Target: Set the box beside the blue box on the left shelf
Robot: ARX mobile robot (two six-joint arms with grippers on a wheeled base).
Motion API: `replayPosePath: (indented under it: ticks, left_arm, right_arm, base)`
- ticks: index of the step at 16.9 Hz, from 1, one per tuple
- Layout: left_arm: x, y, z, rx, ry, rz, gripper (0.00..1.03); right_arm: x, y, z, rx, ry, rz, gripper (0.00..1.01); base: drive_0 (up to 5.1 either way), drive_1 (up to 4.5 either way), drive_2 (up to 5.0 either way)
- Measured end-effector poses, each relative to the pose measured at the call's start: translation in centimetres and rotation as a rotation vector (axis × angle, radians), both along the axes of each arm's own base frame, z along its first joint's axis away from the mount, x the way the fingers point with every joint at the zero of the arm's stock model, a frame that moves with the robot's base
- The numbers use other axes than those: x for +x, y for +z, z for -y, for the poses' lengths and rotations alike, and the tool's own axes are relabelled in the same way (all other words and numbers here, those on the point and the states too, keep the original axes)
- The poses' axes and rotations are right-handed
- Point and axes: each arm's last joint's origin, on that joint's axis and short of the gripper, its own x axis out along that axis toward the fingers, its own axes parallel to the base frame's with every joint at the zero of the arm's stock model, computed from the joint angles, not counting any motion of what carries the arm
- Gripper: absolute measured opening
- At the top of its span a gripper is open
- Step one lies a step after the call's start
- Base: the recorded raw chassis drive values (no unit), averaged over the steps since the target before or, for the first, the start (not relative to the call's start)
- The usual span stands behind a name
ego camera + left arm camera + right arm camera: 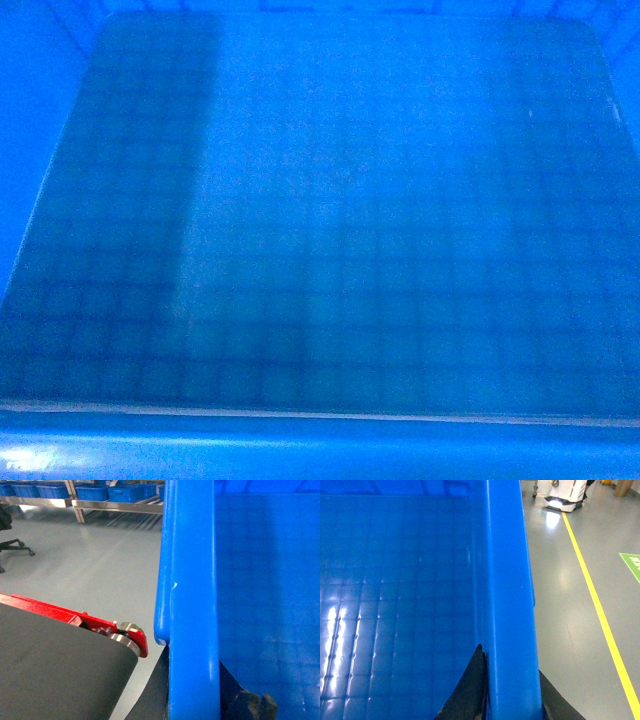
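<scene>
Clearly both grippers pinch the box (330, 220): the left gripper (197, 700) straddles its left rim, the right gripper (512, 700) its right rim, fingers on either side of each wall. Held close under the head camera, the box is in carry. Next, drive toward the shelf (110, 504) with blue boxes (127, 492) beyond the conveyor (55, 655)

We look straight down into the box (330, 220), which fills the head view. The left claw (195, 700) straddles its left wall, one finger inside, one outside; the right claw (512, 695) likewise straddles the right wall. Left of the box lies a conveyor belt (55, 670); beyond it, seemingly far back, shelves (100, 502) carry other crates (130, 491).
</scene>
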Motion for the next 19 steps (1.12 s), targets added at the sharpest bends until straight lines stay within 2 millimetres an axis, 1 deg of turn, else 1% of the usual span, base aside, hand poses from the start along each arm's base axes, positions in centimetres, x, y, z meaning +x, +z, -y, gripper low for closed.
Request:
replayPosePath:
  ticks: [19]
  left_arm:
    - [0.0,0.0,0.0,0.0,0.0,0.0,0.1]
  right_arm:
    - [0.0,0.0,0.0,0.0,0.0,0.0,0.1]
  base:
    - [-1.2,-1.19,-1.2]
